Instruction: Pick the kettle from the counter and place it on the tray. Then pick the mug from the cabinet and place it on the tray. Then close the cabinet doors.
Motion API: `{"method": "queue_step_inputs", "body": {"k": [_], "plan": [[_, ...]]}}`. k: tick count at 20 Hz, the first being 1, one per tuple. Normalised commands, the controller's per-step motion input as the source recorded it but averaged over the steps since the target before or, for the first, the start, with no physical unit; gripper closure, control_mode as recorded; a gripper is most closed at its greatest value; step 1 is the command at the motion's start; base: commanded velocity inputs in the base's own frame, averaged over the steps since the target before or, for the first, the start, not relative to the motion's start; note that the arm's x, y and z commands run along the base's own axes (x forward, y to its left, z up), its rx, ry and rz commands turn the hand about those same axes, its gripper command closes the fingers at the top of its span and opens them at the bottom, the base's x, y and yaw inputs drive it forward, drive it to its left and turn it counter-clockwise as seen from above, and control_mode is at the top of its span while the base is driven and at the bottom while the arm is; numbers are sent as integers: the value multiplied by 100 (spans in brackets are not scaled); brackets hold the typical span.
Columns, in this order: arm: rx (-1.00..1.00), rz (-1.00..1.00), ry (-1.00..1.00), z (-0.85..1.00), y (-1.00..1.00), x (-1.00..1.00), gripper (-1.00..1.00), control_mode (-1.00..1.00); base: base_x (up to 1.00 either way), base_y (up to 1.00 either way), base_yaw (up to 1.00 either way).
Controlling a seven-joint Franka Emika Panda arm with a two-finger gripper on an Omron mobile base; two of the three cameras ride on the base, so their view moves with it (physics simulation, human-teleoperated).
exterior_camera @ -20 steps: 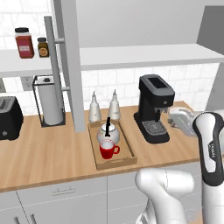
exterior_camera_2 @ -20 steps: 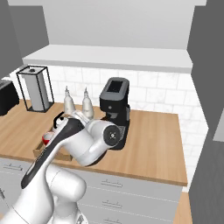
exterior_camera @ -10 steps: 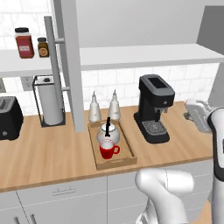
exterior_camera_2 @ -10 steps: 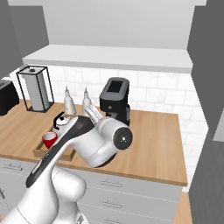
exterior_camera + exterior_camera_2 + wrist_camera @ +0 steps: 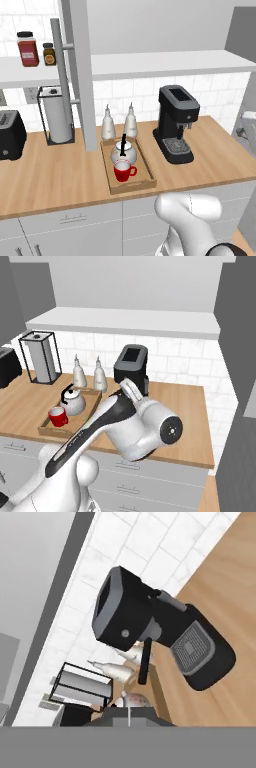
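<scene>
The silvery kettle (image 5: 122,151) (image 5: 73,401) (image 5: 133,700) and the red mug (image 5: 122,171) (image 5: 58,417) stand together on the wooden tray (image 5: 148,172) (image 5: 88,406) on the counter (image 5: 55,172). My gripper (image 5: 248,127) (image 5: 128,387) (image 5: 129,716) hovers just right of the coffee machine and far from the tray. In the hand view its dark tips sit pressed together, holding nothing. The cabinet (image 5: 155,64) is open. Its left door (image 5: 80,75) juts out edge-on with its silver bar handle (image 5: 59,85). The right door (image 5: 236,331) stands open on the right.
A black coffee machine (image 5: 176,122) (image 5: 131,367) (image 5: 150,619) stands right of the tray. Two pale bottles (image 5: 119,122) sit behind the tray. A paper-towel holder (image 5: 56,115) and a black toaster (image 5: 10,135) are at the left. Two jars (image 5: 35,50) stand on the shelf.
The arm has swung further right; its forearm left the left base view and the hand now sits at that view's right edge. Kettle and mug have not moved.
</scene>
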Motion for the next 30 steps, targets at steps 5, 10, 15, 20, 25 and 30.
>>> {"method": "queue_step_inputs", "body": {"k": [5,10,15,20,25,30], "plan": [[14,0,-20,0,-80,-60,100,-100,0,0,0],[42,-3,-26,12,-91,-42,100,-100,0,0,0],[47,-2,-12,12,-93,-35,100,-100,0,0,0],[5,0,-3,0,-16,-4,100,-100,0,0,0],[18,0,-16,11,-66,0,100,-100,0,0,0],[35,-1,-15,16,-86,0,100,-100,0,0,0]]}}
